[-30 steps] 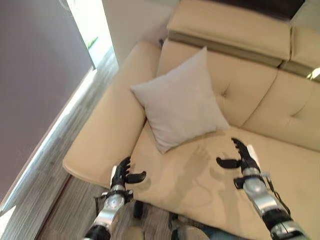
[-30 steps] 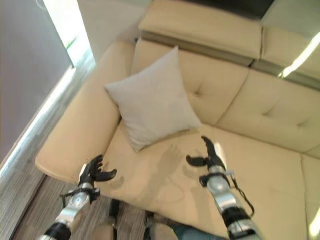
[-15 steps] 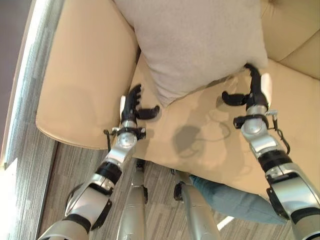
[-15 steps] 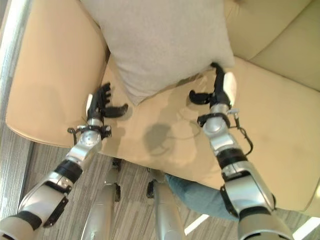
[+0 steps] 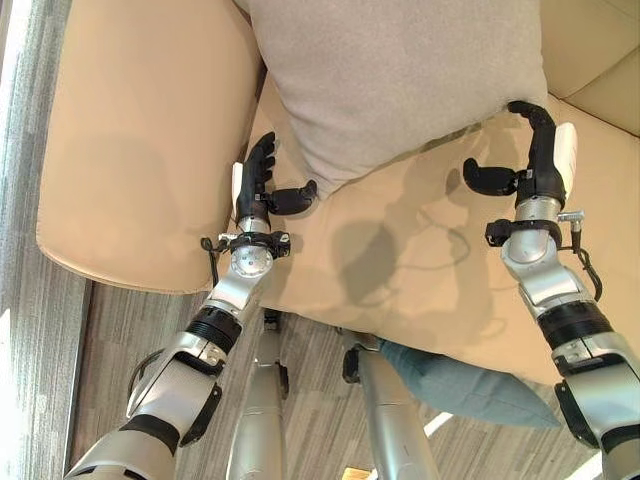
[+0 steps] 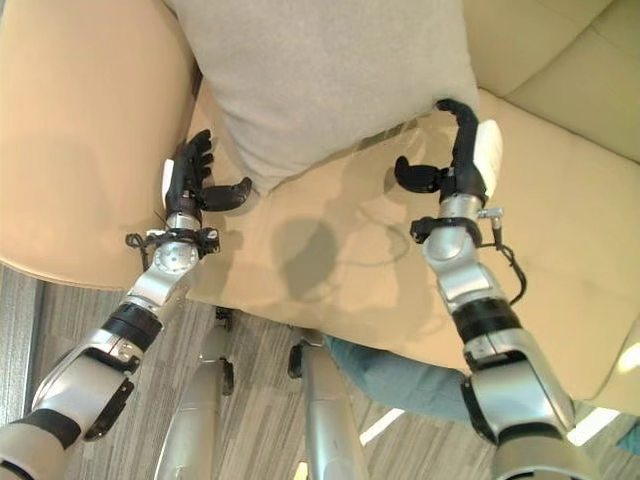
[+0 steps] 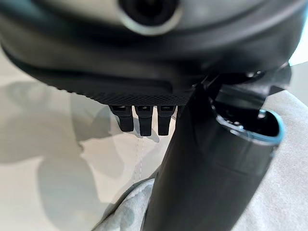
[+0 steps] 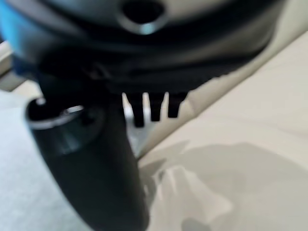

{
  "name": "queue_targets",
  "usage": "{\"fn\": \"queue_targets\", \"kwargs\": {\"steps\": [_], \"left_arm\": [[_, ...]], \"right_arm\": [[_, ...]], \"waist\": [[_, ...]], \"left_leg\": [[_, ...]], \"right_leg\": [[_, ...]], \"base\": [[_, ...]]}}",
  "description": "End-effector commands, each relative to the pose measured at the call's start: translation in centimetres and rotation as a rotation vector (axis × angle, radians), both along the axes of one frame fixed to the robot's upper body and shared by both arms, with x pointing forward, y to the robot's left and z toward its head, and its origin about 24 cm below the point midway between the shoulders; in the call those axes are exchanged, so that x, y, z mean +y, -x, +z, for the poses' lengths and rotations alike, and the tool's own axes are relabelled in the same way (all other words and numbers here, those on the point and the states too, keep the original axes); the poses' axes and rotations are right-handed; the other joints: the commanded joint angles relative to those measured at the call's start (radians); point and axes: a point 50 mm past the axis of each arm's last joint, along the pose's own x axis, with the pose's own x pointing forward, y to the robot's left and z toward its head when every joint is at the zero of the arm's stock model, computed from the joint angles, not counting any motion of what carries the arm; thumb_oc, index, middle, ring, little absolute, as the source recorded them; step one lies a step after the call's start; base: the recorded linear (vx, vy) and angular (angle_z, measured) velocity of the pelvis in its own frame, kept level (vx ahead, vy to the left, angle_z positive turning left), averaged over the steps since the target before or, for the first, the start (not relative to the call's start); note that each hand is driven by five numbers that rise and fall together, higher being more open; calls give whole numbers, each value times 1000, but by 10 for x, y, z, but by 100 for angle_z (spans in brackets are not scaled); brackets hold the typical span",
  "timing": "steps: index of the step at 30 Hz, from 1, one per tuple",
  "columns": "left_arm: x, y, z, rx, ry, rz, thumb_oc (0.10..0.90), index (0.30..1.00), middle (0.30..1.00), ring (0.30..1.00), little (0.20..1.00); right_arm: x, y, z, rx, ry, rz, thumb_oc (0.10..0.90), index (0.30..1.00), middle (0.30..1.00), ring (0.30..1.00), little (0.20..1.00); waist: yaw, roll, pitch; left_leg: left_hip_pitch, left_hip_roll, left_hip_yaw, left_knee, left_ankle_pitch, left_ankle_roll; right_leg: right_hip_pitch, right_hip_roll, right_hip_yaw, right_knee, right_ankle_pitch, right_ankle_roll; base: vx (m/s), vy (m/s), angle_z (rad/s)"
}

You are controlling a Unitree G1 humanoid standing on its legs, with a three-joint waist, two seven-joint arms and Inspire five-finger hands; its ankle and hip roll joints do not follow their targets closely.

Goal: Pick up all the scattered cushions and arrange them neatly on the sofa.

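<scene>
Eye views: grey cushion [image 5: 400, 80] leans on sofa [image 5: 140, 150] back, between both robot hands. Left robot hand [image 5: 262, 185] & right robot hand [image 5: 540, 160] spread, thumbs out, just beside its lower corners. Blue cushion [image 5: 470, 390] on floor below right arm. Wrist views: fingers straight, nothing held. Best to squeeze evenly from both sides.

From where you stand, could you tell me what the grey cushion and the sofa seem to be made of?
The grey cushion looks like soft woven or felted fabric: matte, slightly fuzzy, no sheen. The sofa looks like beige leather or faux leather: smooth, faintly glossy, with stitched seams and tufted dimples; which of the two I cannot tell.
</scene>
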Motion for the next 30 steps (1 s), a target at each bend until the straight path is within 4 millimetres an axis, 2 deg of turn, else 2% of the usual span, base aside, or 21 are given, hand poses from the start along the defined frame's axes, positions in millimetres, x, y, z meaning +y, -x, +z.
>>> {"fn": "queue_targets", "kwargs": {"steps": [1,6,10,14,20,26,30], "left_arm": [[-5,2,30,-153,62,-29,800,900,900,900,900],[-7,1,35,-162,58,-37,800,900,900,900,900],[-10,-1,41,-174,42,-48,800,900,900,900,900],[-16,-3,53,-201,34,-70,800,900,900,900,900],[-23,-1,58,-222,-2,-113,800,900,900,900,900],[-28,1,58,-223,-4,-150,800,900,900,900,900],[-32,1,60,-228,23,-161,800,900,900,900,900]], "right_arm": [[-26,21,36,-215,-14,-50,800,900,900,900,900],[-27,29,44,-290,-52,-25,800,900,900,900,900],[-23,25,57,-318,-54,-8,800,900,900,900,900],[-9,16,95,-370,-15,48,800,900,900,900,900],[5,16,145,-410,130,94,800,900,900,900,900],[23,7,170,-339,268,125,800,900,900,900,900],[34,0,173,-300,297,143,800,900,900,900,900]], "waist": [[-26,-50,-63],[-42,-62,-67],[-41,-64,-69],[-27,-74,-60],[0,-87,-52],[24,-99,-37],[33,-96,-23]], "left_leg": [[91,-65,57,68,-159,41],[84,-64,65,77,-166,43],[74,-65,66,84,-167,44],[55,-66,63,89,-163,43],[26,-63,47,100,-155,39],[21,-60,36,92,-140,31],[17,-60,33,93,-135,27]], "right_leg": [[142,1,82,-147,5,100],[144,-1,84,-165,21,108],[142,-3,87,-172,29,110],[132,-7,83,-177,38,113],[115,-8,68,-175,35,110],[110,-8,55,-174,33,103],[106,-6,52,-175,34,102]], "base": [[-6,18,-6],[-11,13,-9],[-3,0,-3],[0,0,0],[3,-45,2],[3,-43,6],[-11,-43,4]]}}
